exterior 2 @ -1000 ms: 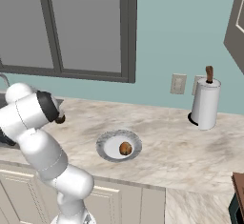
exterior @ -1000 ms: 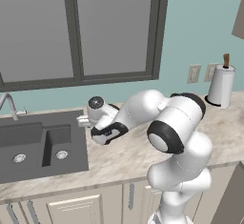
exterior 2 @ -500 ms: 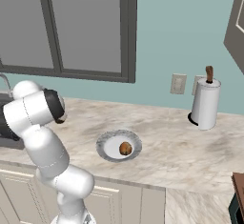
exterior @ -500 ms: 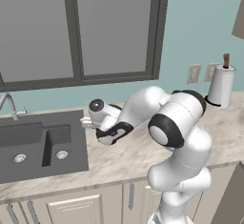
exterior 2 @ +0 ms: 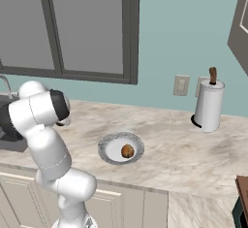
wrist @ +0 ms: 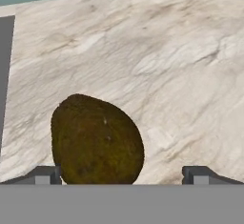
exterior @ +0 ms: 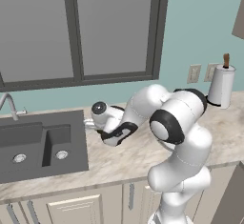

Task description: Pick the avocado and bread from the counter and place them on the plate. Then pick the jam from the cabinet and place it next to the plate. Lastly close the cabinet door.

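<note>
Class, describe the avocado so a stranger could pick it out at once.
Start at the dark sink set in the beige counter. Just beside its edge, between the open hand's tips, lies the avocado: dark olive-green and egg-shaped, unlike the orange-brown bread on the plate.

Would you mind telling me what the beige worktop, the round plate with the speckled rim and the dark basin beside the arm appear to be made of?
The beige marbled worktop looks like polished stone, going by its grey-brown veining. The round plate with a white centre and grey speckled rim seems to be glazed ceramic, though speckled enamel is possible. The dark grey sink basin has a flat matte look, perhaps composite or coated metal.
</note>
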You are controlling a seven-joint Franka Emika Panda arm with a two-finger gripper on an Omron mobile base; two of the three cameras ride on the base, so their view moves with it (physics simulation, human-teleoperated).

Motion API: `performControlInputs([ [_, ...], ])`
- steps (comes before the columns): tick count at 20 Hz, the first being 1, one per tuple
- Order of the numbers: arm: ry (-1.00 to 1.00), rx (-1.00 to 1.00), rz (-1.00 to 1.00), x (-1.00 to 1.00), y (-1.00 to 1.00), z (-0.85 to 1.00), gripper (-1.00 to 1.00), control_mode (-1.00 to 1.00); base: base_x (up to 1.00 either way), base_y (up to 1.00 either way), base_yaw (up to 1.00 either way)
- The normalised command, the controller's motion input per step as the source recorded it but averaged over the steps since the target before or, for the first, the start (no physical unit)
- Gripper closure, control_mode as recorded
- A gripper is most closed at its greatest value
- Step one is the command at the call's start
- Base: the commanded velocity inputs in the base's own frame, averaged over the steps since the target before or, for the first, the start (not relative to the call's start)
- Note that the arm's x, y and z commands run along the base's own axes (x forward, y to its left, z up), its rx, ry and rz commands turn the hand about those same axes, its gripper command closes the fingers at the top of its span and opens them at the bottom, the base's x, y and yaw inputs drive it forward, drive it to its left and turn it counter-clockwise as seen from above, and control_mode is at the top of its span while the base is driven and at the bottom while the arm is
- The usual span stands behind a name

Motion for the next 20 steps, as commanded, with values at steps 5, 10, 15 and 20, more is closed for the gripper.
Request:
performControlInputs([
  [5, 0.00, 0.00, -0.01, 0.09, 0.00, -0.23, -1.00, -1.00, 0.00, 0.00, 0.00],
  [10, 0.00, 0.00, 0.00, 0.09, 0.00, -0.30, -1.00, -1.00, 0.00, 0.00, 0.00],
  [15, 0.00, 0.00, 0.00, 0.05, 0.00, -0.50, -1.00, -1.00, 0.00, 0.00, 0.00],
  [20, -0.03, 0.00, 0.00, 0.06, 0.00, -0.48, 1.00, -1.00, 0.00, 0.00, 0.00],
])
